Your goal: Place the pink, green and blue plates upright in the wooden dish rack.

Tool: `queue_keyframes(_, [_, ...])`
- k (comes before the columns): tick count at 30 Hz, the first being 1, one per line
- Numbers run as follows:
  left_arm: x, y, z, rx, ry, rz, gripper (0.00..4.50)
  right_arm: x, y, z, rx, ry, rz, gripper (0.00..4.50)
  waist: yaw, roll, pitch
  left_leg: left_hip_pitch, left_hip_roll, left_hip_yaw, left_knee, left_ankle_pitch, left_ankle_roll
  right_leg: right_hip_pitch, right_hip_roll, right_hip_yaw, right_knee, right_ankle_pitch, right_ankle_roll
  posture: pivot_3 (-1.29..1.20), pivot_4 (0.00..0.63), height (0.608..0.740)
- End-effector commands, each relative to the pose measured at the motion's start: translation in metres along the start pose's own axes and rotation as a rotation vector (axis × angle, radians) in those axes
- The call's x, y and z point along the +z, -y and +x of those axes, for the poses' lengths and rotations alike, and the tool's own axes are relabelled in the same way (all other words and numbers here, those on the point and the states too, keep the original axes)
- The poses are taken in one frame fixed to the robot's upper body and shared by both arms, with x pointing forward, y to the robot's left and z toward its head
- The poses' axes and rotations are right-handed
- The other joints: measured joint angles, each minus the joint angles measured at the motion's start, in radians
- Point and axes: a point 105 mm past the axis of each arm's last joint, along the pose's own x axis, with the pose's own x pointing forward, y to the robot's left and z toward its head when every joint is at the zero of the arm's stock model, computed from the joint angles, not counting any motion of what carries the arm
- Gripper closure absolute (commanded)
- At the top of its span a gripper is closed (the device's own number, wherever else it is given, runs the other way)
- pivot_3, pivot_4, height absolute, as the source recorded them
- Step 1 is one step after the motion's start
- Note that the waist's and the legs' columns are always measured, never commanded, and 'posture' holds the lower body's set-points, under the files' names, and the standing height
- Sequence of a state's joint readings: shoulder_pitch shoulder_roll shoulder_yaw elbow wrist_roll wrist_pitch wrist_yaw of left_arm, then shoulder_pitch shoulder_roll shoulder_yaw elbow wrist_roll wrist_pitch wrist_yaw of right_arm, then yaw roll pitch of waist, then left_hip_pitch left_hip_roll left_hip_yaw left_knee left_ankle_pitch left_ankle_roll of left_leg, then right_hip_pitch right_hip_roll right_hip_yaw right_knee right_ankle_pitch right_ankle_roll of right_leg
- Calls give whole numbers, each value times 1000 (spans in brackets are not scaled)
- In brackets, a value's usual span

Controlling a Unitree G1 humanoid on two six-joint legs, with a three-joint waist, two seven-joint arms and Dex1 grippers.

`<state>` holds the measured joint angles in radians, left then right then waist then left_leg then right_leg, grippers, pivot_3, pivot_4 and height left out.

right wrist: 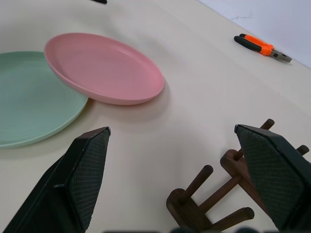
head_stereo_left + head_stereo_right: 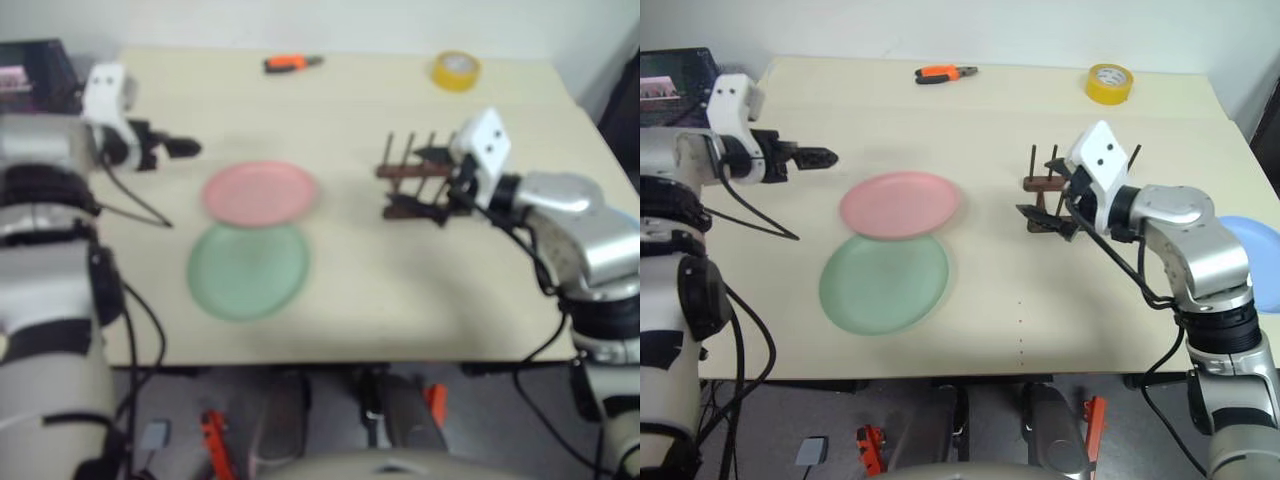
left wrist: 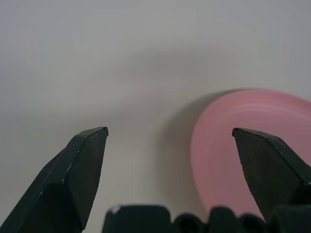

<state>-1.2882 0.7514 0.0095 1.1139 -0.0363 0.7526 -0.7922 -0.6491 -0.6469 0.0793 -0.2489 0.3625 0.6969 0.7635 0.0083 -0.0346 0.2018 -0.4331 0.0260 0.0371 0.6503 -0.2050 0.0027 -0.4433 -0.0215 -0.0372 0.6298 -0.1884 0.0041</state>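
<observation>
Left gripper (image 2: 828,156): fingers spread wide and empty, held above the tabletop (image 2: 1040,290) near its left edge, pointing toward the pink plate (image 2: 900,204). In the left wrist view the two black fingertips (image 3: 90,160) stand far apart, with the rim of the pink plate between and beyond them.

Right gripper (image 2: 1040,205): fingers likewise spread wide and empty, hovering at the wooden dish rack (image 2: 1045,183) on the right half of the tabletop. In the right wrist view the rack's dark pegs lie between the two fingers; whether either finger touches the rack cannot be told.

Wooden dish rack: it holds no plate.

Pink plate: lying near the middle of the tabletop, left of the rack and well apart from it. Its near edge overlaps the far rim of the green plate (image 2: 884,283) and rests on it, so the pink plate sits slightly tilted.

Green plate: flat on the tabletop, between the pink plate and the front edge.

Blue plate (image 2: 1252,250): partly visible near the right edge of the tabletop, behind the right arm.

Other items: orange-handled pliers (image 2: 946,73) near the far edge; a roll of yellow tape (image 2: 1109,83) toward the far right corner.
</observation>
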Motion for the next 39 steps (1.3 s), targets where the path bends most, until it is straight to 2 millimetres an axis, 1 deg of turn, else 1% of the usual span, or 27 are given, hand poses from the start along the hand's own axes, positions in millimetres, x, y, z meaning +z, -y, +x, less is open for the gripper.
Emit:
queue_keyframes(1, [9, 2, -2, -12, 26, -11, 0, 11, 2, -3, -14, 35, -40, 28, -3, 0, 0, 0, 0, 0, 0, 0, 0, 0, 0, 0, 0, 0, 0, 0, 150, 740])
queue_keyframes(4, [-1, 10, 7, -40, -10, -12, 0, 9, 1, -4, -15, 27, -41, 28, -7, 0, 0, 0, 1, -1, 1, 0, 0, 0, 1, 0, 2, 0, 0, 0, 150, 740])
queue_keyframes(8, [-21, 9, 19, -6, -72, -18, 0, 9, 1, -4, -21, 30, -37, 28, -9, 0, 0, 0, 1, -1, 5, 0, 0, -1, 1, 0, 8, -1, -2, 0, 150, 740])
queue_keyframes(9, [-24, 13, 22, -20, -82, -32, 0, 9, 0, -4, -22, 30, -37, 28, -9, 0, 0, 0, 1, -1, 7, 0, 0, -1, 1, 0, 10, -1, -2, 0, 150, 740])
queue_keyframes(12, [-28, 22, 28, -48, -98, -42, 0, 8, 0, -5, -24, 26, -37, 28, -10, 0, 0, 0, 1, -1, 12, 0, 0, -2, 1, 0, 15, -1, -2, 0, 150, 740])
queue_keyframes(16, [-33, 25, 32, -58, -103, -51, 0, 7, 0, -8, -32, 18, -38, 28, -10, 0, 0, 1, 2, -2, 14, 0, 0, -2, 1, 0, 17, 0, -2, 0, 150, 740])
queue_keyframes(19, [-34, 26, 32, -67, -105, -59, 579, 7, 0, -9, -35, 14, -38, 0, -10, 0, 0, 1, 2, -2, 13, 0, 0, -2, 1, 0, 17, -1, -3, 0, 150, 740])
queue_keyframes(23, [-35, 27, 32, -71, -109, -64, 2001, 6, 0, -9, -35, 13, -37, 0, -10, 0, 0, 1, 2, -1, 13, 0, 0, -2, 1, 0, 16, -1, -3, 0, 150, 740])
queue_keyframes(24, [-35, 27, 32, -71, -108, -67, 2438, 6, 1, -9, -35, 13, -37, 0, -10, 0, 0, 1, 2, -1, 13, 0, 0, -2, 1, 0, 16, -1, -3, 0, 150, 740])
queue_keyframes(27, [-34, 26, 31, -71, -107, -71, 3452, 6, 1, -8, -37, 12, -38, 0, -10, 0, 0, 1, 2, -1, 13, 0, 0, -2, 1, 0, 16, -1, -3, 0, 150, 740])
queue_keyframes(28, [-34, 26, 31, -71, -106, -72, 3890, 6, 1, -8, -37, 13, -39, 0, -10, 0, 0, 1, 2, -1, 13, 0, 0, -2, 1, 0, 16, -1, -3, 0, 150, 740])
queue_keyframes(30, [-33, 26, 30, -71, -103, -75, 4480, 7, 2, -7, -36, 15, -39, 0, -10, 0, 0, 1, 2, -2, 13, 0, 0, -2, 1, 0, 16, -1, -3, 0, 150, 740])
queue_keyframes(39, [-22, 23, 25, -67, -58, -97, 4480, 7, 1, -4, -27, 17, -42, 0, -10, 0, 0, 1, 2, -2, 13, 0, 0, -2, 1, 0, 16, -1, -3, 0, 150, 740])
